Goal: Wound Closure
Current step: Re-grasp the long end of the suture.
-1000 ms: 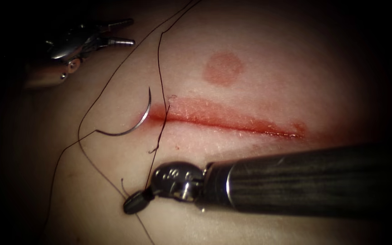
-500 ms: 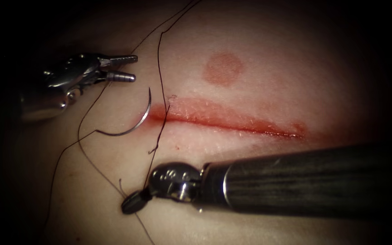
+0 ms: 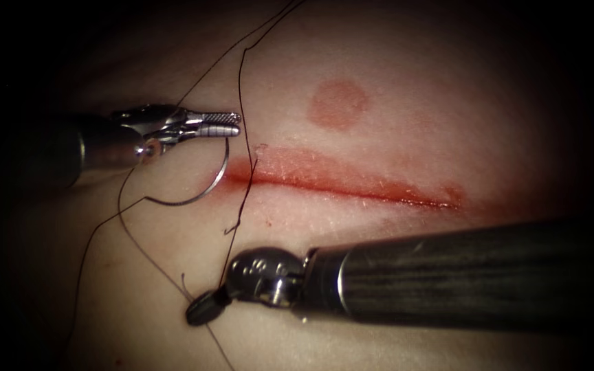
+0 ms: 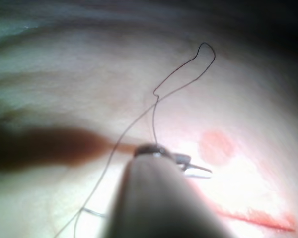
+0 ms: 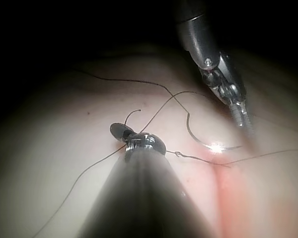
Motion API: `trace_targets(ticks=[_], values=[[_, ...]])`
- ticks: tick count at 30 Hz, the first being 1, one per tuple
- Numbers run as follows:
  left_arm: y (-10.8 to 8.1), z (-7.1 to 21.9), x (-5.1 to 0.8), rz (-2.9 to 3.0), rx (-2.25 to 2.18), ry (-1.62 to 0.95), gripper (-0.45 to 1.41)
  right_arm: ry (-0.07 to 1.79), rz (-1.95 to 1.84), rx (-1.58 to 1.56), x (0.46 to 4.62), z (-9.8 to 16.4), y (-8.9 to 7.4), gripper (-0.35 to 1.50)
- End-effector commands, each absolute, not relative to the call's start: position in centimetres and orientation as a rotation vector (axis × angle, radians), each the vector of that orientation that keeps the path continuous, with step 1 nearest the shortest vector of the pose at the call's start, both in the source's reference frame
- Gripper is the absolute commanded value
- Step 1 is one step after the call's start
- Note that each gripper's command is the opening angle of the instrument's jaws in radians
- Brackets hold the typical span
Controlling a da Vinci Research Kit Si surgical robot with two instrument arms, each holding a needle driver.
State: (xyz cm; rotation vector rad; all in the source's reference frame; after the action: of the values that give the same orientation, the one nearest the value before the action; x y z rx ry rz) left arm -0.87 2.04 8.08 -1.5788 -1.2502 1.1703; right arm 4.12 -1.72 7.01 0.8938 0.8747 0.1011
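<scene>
In the endoscope view, the tissue [image 3: 379, 137] is lit from the front by a single source centred near the cut [image 3: 352, 184]. Brightness falls away towards every edge, and the corners are lost in darkness. Specular highlights are carried by the left tool [image 3: 232, 122], by the metal wrist of the right tool [image 3: 201, 309] and by the needle [image 3: 207, 189]. The thread [image 3: 242, 103] is rendered as a dark line against the lit surface. In the left wrist view, the tissue beside the cut is washed out by glare, and a broad dark shadow is thrown across it. In the right wrist view, a bright glint is produced on the needle, and the background is left black.
</scene>
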Motion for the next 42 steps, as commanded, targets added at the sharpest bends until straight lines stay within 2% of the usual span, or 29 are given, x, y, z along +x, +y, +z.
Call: trace_targets(ticks=[1,16,27,42], values=[[2.0,8.2,-0.93,1.163,-1.574,-1.250,0.63,0.874,0.101,0.896,4.17,7.1,-1.8,-0.35],[2.1,8.5,-0.98,1.160,-1.567,-1.246,0.63,0.871,0.099,0.892,4.17,7.1,-1.8,-0.35],[2.1,8.8,-0.96,1.219,-1.560,-1.230,0.73,0.869,0.102,0.889,4.21,7.1,-1.8,-0.35],[2.1,9.2,-0.97,1.339,-1.425,-1.031,0.76,0.863,0.096,0.885,4.19,7.1,-1.8,-0.35]])
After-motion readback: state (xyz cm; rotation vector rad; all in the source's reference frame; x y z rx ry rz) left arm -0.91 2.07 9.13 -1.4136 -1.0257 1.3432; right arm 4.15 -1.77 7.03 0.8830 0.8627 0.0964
